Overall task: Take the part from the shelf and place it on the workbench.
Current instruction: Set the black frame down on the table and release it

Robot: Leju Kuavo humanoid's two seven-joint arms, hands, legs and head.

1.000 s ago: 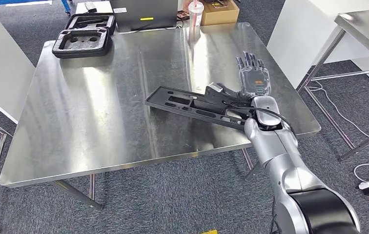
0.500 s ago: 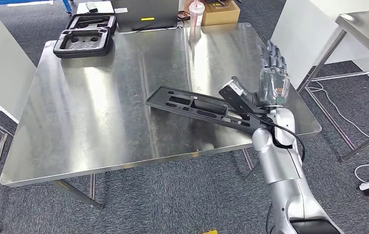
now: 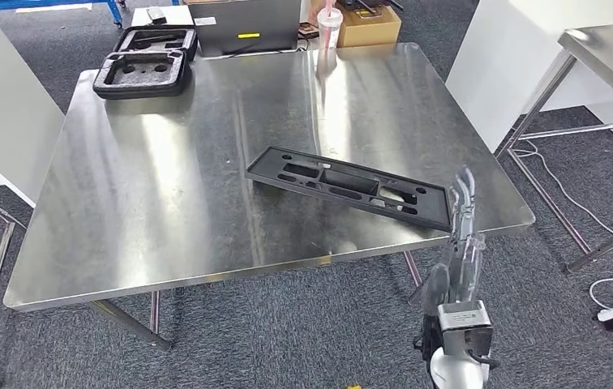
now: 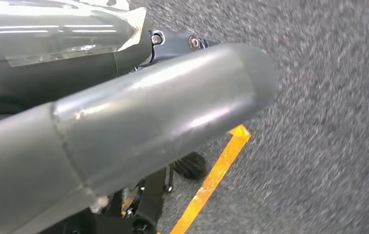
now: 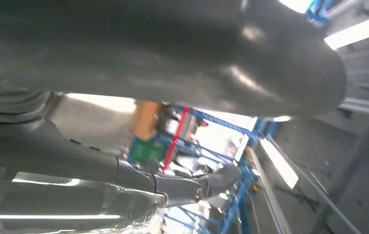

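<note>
At workbench (image 3: 165, 211) far edge: foam cases (image 3: 143, 61), cup (image 3: 327, 24), box (image 3: 372, 24).

Right hand (image 3: 459, 243) off the part (image 3: 350, 186) (fingers apart), now below the workbench (image 3: 165, 178) edge.

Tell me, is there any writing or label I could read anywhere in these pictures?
None can be read.
Yellow sticker on the grey box behind the steel workbench: too small.
White label near that box: blurred.
Long black plastic part on the workbench: no visible writing.
</note>
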